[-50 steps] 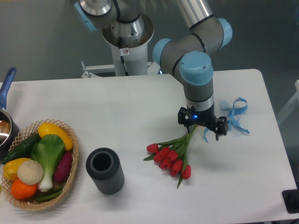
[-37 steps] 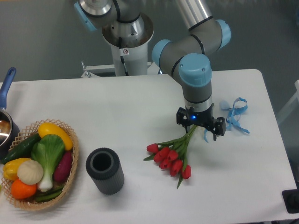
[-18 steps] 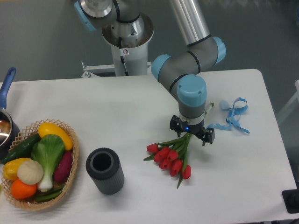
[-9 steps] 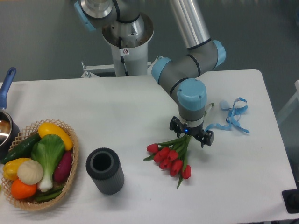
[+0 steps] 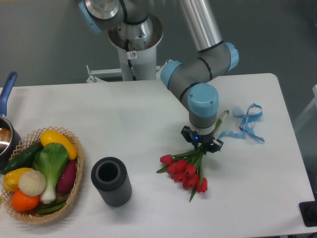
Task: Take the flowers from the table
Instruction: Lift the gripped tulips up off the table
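Note:
The flowers [image 5: 185, 170] are a bunch of red tulips with green stems, lying low over the white table [image 5: 124, 111] right of centre. Their buds point toward the front edge. My gripper [image 5: 201, 145] points straight down over the stems just behind the buds, and its fingers are shut on the stems. One stem end [image 5: 222, 117] sticks out behind the wrist. The grip point itself is hidden under the gripper body, and I cannot tell whether the buds still touch the table.
A thin light-blue ribbon [image 5: 247, 124] lies just right of the gripper. A dark grey cylinder [image 5: 111, 181] stands open-topped at front centre. A wicker basket [image 5: 78, 163] of vegetables sits at front left, with a pot [image 5: 5, 136] behind it at the left edge.
The fingers have closed in on the stems, and the bunch has shifted slightly to the right and toward the front. Over the earlier frames the gripper moved left and down onto the stems.

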{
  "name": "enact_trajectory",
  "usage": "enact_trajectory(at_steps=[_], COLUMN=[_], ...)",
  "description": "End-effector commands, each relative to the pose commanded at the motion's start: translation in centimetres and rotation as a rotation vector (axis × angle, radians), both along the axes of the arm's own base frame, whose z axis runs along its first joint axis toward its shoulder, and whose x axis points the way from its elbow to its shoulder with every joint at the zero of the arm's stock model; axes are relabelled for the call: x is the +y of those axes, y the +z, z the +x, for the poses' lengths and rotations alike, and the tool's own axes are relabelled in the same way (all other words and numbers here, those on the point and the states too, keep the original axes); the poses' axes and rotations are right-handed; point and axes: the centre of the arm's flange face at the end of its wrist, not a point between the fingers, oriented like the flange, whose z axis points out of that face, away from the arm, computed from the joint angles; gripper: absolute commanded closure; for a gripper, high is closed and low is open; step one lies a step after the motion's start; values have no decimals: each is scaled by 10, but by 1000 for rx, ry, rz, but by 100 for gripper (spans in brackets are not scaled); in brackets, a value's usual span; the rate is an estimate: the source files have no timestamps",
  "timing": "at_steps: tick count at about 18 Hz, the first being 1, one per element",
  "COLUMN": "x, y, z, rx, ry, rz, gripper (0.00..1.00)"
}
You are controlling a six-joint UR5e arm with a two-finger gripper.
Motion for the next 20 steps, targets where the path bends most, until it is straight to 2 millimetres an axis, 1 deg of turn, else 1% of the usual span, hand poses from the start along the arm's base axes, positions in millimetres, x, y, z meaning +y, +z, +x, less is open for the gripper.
enact_trajectory(at_steps=[4, 7, 8, 10, 12, 14, 16, 20], x=[-3, -8, -10, -16, -22, -21, -17, -7], y=[27, 58, 69, 85, 91, 94, 106, 135], z=[2, 0, -3, -10, -17, -19, -23, -30], rx=[36, 80, 99, 122, 116, 90, 81, 50], ry=[7, 17, 21, 54, 118, 122, 120, 107], rz=[18, 40, 51, 71, 82, 66, 61, 40], gripper=[100, 100, 100, 100, 100, 100, 100, 100])
